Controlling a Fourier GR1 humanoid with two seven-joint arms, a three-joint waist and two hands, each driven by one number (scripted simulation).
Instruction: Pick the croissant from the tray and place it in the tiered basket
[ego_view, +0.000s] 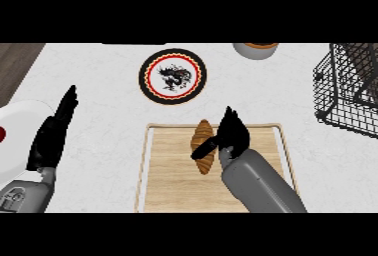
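1. Croissant (202, 145) lies lengthwise on the wooden tray (262, 135), left of the tray's middle, its long axis running away from the robot. It rests flat on the wood, not yet lifted.

2. The right hand (230, 134) sits just beside the croissant's right flank, fingers pointing up the view and the thumb reaching leftward across the pastry's middle. The thumb overlaps the croissant; whether the fingers have closed on the far side cannot be made out, so the hold looks started rather than complete.

3. To do this step well, I would judge the hand should straddle the middle of the croissant, thumb on one flank and fingers on the other, so the weight balances and neither end droops.

4. A croissant is soft and flaky; closing only until the fingers meet the crust should spare it from crushing.

5. Lift straight up first, clearing the tray's raised rim, before any sideways travel.

6. The tiered basket (347, 85) of black wire stands at the right far corner of the worktop (103, 125), well apart from the tray. The carry should rise enough to pass over its wire wall.

7. The left hand (53, 135) rests open at the left, fingers straight, holding nothing.

8. A patterned plate (173, 76) lies beyond the tray, off the likely path.
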